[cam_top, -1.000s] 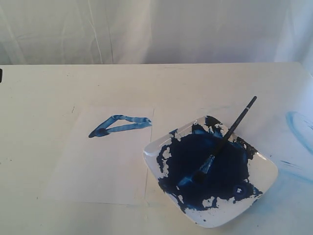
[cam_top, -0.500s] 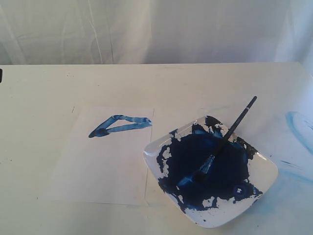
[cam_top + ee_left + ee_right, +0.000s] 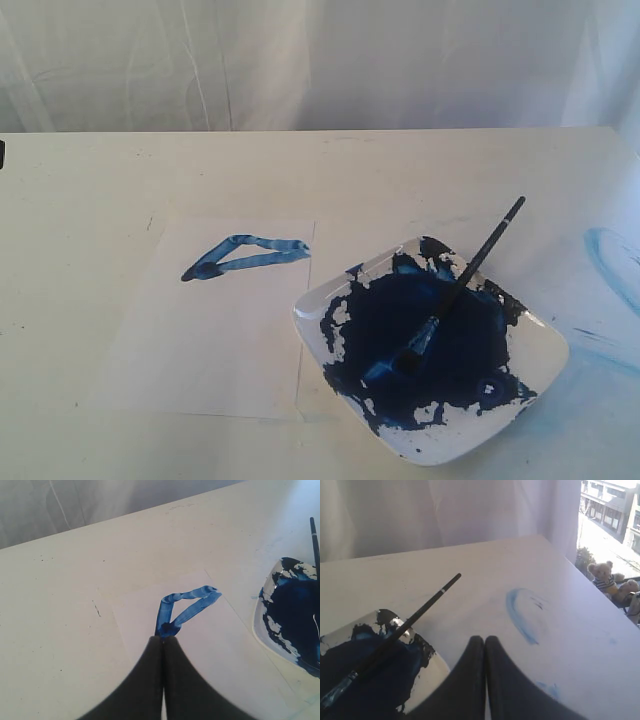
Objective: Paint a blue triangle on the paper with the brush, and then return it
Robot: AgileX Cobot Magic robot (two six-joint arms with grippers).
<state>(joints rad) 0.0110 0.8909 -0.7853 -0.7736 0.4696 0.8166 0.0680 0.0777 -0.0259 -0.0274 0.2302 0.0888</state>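
Ext.: blue triangle (image 3: 245,255) complete on paper (image 3: 210,340); brush (image 3: 465,282) lies in plate (image 3: 545,355), bristles in paint, handle propped over rim, prob. its return spot.
L wrist: left gripper (image 3: 163,640) clenched, empty, over paper.
R wrist: right gripper (image 3: 485,640) clenched, empty, clear of brush.

diff vs 1.0 s and 0.5 s back: basically zilch in the exterior view | brush (image 3: 460,282): no shift, no roll on the plate (image 3: 540,345) | blue triangle (image 3: 270,242): no fresh strokes on the paper (image 3: 210,340) | wrist views: no earlier shots to compare, can't tell
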